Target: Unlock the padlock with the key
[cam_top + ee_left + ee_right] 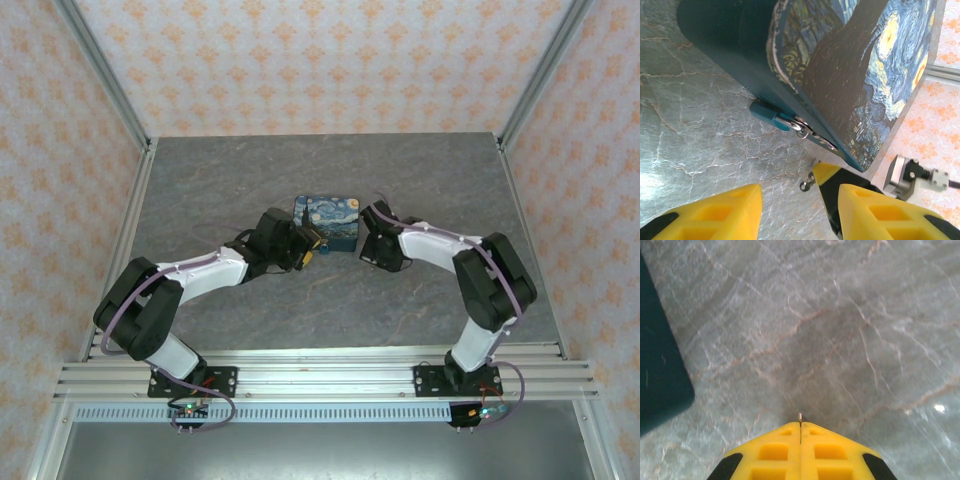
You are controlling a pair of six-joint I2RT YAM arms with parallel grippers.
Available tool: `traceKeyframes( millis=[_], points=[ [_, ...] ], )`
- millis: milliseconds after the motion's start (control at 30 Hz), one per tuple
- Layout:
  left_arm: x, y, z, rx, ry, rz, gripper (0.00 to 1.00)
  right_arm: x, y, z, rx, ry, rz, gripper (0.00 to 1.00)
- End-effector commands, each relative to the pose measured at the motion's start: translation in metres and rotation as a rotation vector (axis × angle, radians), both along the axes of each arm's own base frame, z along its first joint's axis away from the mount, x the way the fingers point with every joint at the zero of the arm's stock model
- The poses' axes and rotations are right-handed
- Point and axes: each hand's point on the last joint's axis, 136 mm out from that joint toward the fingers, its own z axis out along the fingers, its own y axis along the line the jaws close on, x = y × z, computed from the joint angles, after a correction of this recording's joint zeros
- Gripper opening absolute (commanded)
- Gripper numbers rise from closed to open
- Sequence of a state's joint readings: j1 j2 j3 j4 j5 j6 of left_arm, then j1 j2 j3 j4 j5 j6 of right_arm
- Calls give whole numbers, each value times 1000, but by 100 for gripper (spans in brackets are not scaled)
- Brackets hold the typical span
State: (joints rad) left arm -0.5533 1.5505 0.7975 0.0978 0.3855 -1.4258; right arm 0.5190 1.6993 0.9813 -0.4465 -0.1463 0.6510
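The teal padlock hangs by its metal shackle from the hasp on the front of the Starry Night box, low against the table. My left gripper is open just in front of it, with only table between the yellow fingers. My right gripper is shut on the key, whose thin metal tip pokes out past the pads. In the left wrist view the right gripper's yellow fingertip sits just below the box's corner, with the key's ring end beside it.
The box stands at the middle of the grey marble table, and its dark teal corner is at the left of the right wrist view. Both arms crowd its front side, the left gripper and the right gripper. Patterned walls enclose the table.
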Motion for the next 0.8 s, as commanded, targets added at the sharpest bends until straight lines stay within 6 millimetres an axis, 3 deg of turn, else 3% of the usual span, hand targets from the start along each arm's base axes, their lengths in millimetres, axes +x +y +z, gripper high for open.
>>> traceKeyframes(
  millis=[0, 100, 167, 300, 467, 567, 767],
  points=[
    [1, 3, 10, 0, -42, -16, 45, -2, 8, 25, 80, -75, 17, 0],
    [0, 2, 11, -8, -45, -25, 47, -10, 19, 42, 178, -121, 42, 0],
    [0, -1, 13, -23, -47, -31, 53, -14, 28, 56, 269, -161, 56, 0],
    [1, -11, 19, -79, -43, -42, 67, -16, 56, 94, 505, -256, 105, 0],
    [6, -29, 33, -185, -50, -53, 74, -19, 88, 131, 759, -311, 176, 0],
    [8, -36, 38, -250, -39, -46, 74, -20, 94, 143, 826, -332, 186, 0],
    [12, -49, 45, -366, -28, -20, 73, -18, 94, 146, 858, -343, 157, 0]
  ],
)
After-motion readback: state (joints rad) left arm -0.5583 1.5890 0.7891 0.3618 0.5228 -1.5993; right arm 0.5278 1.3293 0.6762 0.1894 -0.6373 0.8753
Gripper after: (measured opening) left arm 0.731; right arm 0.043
